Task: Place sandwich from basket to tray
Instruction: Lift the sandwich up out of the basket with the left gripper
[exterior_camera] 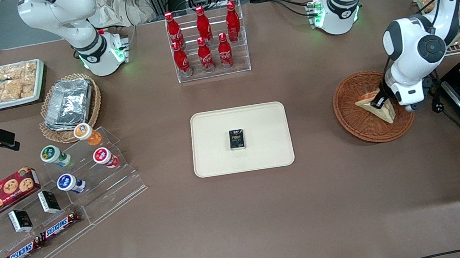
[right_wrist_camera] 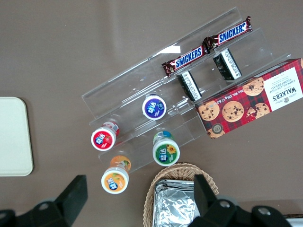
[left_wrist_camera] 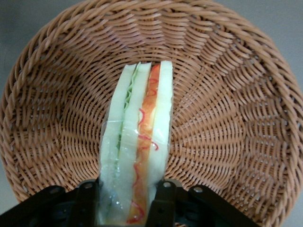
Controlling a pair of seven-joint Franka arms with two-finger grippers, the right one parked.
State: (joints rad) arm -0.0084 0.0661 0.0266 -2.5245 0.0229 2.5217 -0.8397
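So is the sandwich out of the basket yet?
No, it is in the basket: the sandwich sits over the weave, with the pincer shut on its edges.

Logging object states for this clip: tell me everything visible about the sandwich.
The sandwich is a triangular wedge of pale white bread in clear plastic wrap, with green filling in one layer and orange-red in another. It stands on edge in the reddish-brown woven basket, layered cut face up toward the wrist camera. The gripper straddles one end, a finger against each bread face. It has not reached the tray.
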